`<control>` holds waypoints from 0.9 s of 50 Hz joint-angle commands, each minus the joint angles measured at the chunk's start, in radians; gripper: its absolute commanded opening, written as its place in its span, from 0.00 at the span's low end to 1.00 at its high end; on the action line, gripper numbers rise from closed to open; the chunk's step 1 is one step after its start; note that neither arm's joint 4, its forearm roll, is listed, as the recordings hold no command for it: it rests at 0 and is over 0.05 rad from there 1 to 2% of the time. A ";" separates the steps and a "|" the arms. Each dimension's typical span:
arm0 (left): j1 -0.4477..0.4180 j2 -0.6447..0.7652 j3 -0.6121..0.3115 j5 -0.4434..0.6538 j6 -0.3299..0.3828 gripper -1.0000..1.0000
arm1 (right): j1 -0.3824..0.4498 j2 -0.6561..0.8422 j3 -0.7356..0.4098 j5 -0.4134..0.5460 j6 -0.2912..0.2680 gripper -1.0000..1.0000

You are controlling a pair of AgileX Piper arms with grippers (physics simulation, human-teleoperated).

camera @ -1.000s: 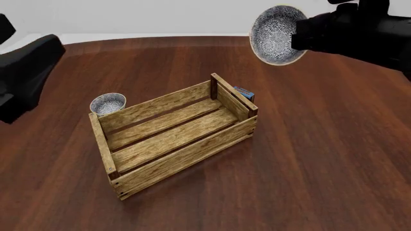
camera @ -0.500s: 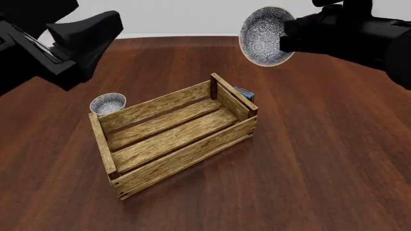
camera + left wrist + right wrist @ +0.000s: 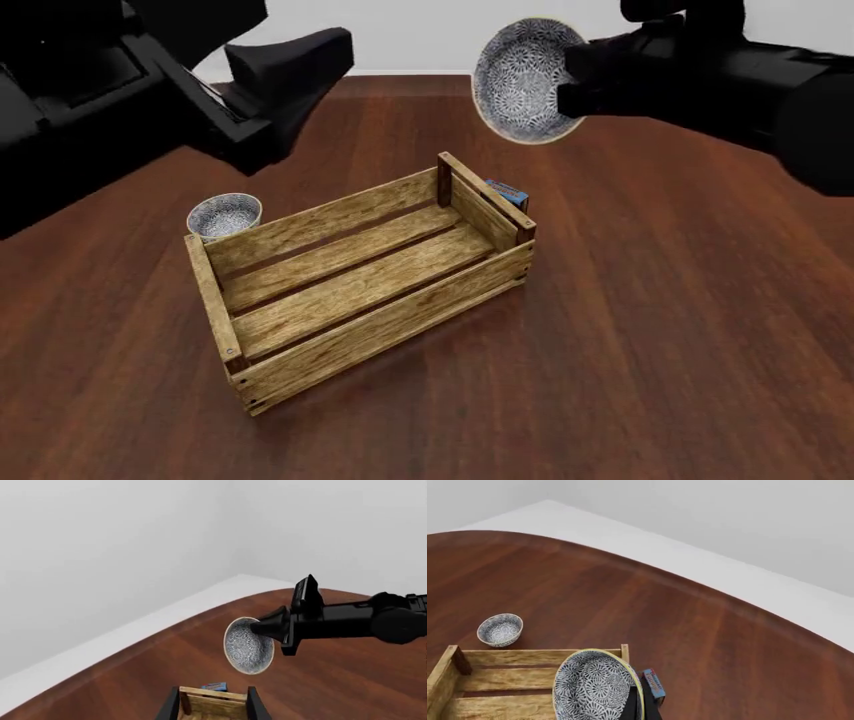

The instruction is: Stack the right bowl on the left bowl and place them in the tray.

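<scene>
Right bowl (image 3: pixel 525 80) in right hand (image 3: pixel 571 75)

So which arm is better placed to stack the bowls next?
Left. The right gripper already holds one small blue-patterned white bowl aloft; it first needs handing over to the left gripper, then carrying to the matching bowl on the table behind the wooden slatted crate. The left gripper is empty.

The right bowl (image 3: pixel 525 80) is up in the air, tipped on its side, so its blue-grey lacy inside shows. The left bowl (image 3: pixel 224 216) sits upright on the bench, just beside the far wall of the tray (image 3: pixel 360 281). The tray is a big brown wooden crate.
</scene>
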 commanded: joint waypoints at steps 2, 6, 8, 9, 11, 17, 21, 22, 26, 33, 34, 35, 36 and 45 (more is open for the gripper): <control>-0.007 0.083 -0.020 -0.045 -0.008 1.00 | 0.038 -0.002 -0.002 0.001 -0.007 0.00; 0.005 0.101 -0.018 -0.065 0.001 1.00 | 0.055 -0.012 0.002 0.009 -0.012 0.00; 0.002 0.109 -0.021 -0.066 -0.007 1.00 | 0.059 -0.014 0.002 0.011 -0.014 0.00; 0.003 0.116 -0.024 -0.068 -0.009 1.00 | 0.066 -0.015 0.003 0.011 -0.013 0.00; 0.004 0.121 -0.025 -0.070 -0.011 1.00 | 0.070 -0.015 0.003 0.013 -0.013 0.00; 0.004 0.146 -0.039 -0.075 -0.022 1.00 | 0.093 -0.024 0.008 0.019 -0.020 0.00; 0.005 0.167 -0.044 -0.084 -0.030 1.00 | 0.109 -0.035 0.011 0.026 -0.023 0.00; 0.005 0.167 -0.044 -0.084 -0.030 1.00 | 0.109 -0.036 0.011 0.026 -0.023 0.00; 0.002 0.181 -0.048 -0.088 -0.036 1.00 | 0.129 -0.039 0.014 0.029 -0.025 0.00; 0.004 0.209 -0.049 -0.103 -0.043 1.00 | 0.145 -0.037 0.015 0.030 -0.032 0.00; 0.004 0.209 -0.049 -0.103 -0.043 1.00 | 0.145 -0.037 0.015 0.030 -0.032 0.00; 0.004 0.215 -0.050 -0.105 -0.045 1.00 | 0.148 -0.036 0.016 0.031 -0.035 0.00; 0.004 0.218 -0.050 -0.106 -0.048 1.00 | 0.151 -0.036 0.017 0.031 -0.036 0.00; 0.005 0.243 -0.043 -0.124 -0.043 1.00 | 0.177 -0.045 0.024 0.037 -0.053 0.00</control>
